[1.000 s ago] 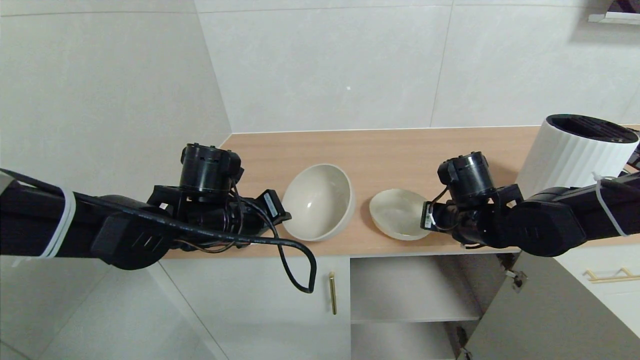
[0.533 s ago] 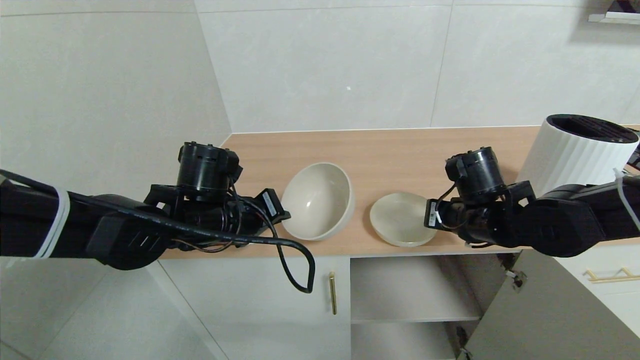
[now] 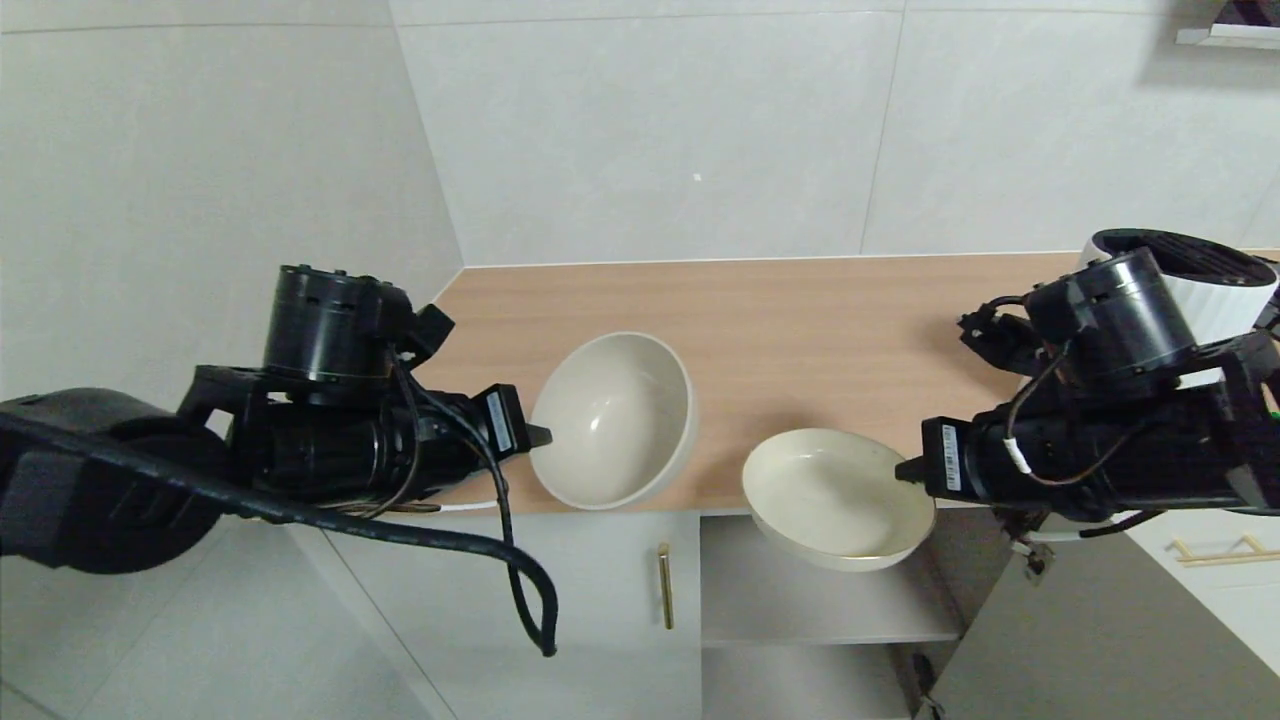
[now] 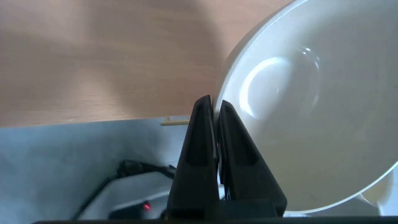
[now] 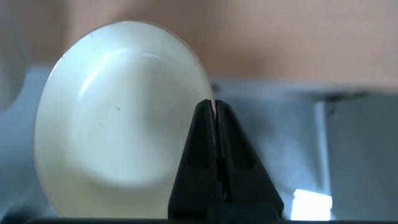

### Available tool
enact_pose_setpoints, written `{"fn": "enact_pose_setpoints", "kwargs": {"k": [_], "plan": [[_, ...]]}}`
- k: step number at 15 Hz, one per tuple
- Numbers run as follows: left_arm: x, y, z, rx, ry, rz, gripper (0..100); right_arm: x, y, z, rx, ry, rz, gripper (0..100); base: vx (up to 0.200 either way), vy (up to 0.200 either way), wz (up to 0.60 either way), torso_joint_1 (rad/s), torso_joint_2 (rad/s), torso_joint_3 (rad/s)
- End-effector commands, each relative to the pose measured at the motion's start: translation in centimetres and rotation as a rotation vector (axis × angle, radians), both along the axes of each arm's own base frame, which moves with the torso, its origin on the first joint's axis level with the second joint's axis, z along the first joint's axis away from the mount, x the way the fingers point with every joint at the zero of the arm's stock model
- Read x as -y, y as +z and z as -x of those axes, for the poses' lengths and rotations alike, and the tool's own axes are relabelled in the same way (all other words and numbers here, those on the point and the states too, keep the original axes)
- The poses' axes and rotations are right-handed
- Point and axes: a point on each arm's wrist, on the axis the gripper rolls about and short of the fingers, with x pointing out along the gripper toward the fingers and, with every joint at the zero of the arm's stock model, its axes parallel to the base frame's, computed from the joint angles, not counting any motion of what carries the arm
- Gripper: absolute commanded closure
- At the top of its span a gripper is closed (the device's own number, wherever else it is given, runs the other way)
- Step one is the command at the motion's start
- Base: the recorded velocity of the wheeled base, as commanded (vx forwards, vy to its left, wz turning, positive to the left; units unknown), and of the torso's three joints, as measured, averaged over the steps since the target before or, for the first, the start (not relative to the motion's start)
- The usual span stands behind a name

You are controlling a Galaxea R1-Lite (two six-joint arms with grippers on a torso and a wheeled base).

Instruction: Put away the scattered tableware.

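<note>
We see both arms drawn back since earlier, left tool pinching a deep cream ceramic bowl, right tool pinching a shallow cream dish lifted off the wooden surface.

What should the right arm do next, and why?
Probably lower the dish onto the open shelf below. The right gripper is shut on its rim, and the dish hangs clear of the counter, in front of that shelf.
</note>
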Motion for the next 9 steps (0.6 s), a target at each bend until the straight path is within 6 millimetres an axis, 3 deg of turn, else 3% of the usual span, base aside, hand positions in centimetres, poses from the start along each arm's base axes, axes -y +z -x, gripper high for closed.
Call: {"fn": "enact_pose_setpoints", "kwargs": {"k": [1,7,9], "plan": [[-0.8,2.1,2.0,0.075,-0.014,0.007,100,1.1,2.3,2.0,0.057,0.007,-0.040,100,0.000,0.000,0.00,0.000,0.00,0.000],[-1.1,2.5,2.7,0.087,-0.022,0.003,100,1.6,1.1,2.7,0.085,0.028,-0.007,100,0.000,0.000,0.00,0.000,0.00,0.000],[-0.9,2.4,2.8,0.079,-0.029,0.000,100,1.6,0.6,2.7,0.103,0.048,0.012,100,-0.200,0.000,0.00,0.002,0.00,0.000]]}}
